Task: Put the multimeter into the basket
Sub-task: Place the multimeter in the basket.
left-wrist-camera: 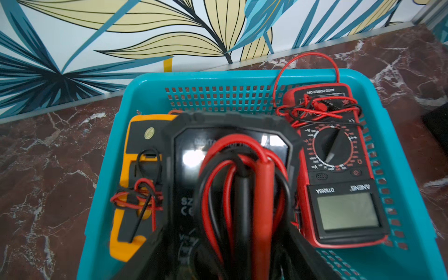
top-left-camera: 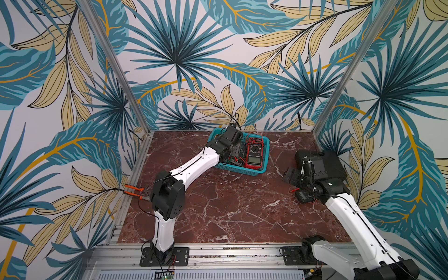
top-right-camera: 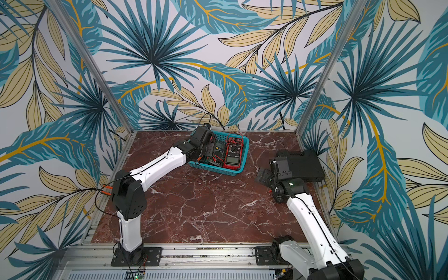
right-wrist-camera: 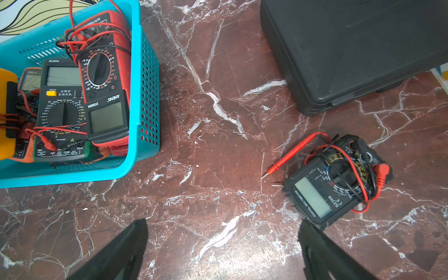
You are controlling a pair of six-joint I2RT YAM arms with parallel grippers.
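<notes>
While I watched the feeds, the left gripper [left-wrist-camera: 225, 252] was clamped on a black multimeter [left-wrist-camera: 186, 184], with one finger against each side of its body. Red and black leads were wound around that multimeter. It hung over the inside of the blue basket [left-wrist-camera: 150, 80], between a yellow multimeter [left-wrist-camera: 135, 135] that lay face down and a red multimeter [left-wrist-camera: 339, 184] that lay face up in the basket. I could not tell whether the held one touched anything beneath it.

In a top view the basket sat at the far side of the marble table [top-left-camera: 218, 206], close to the back wall, and the left arm reached in over its rim.

The right gripper [right-wrist-camera: 222, 221] stood wide open with nothing in it, hovering over bare table. Near it a second black multimeter [right-wrist-camera: 334, 179] lay face up on the table, well apart from the basket and close to a black case [right-wrist-camera: 351, 48]. Its leads were wrapped around it, and one red probe [right-wrist-camera: 288, 155] stuck out onto the marble.
</notes>
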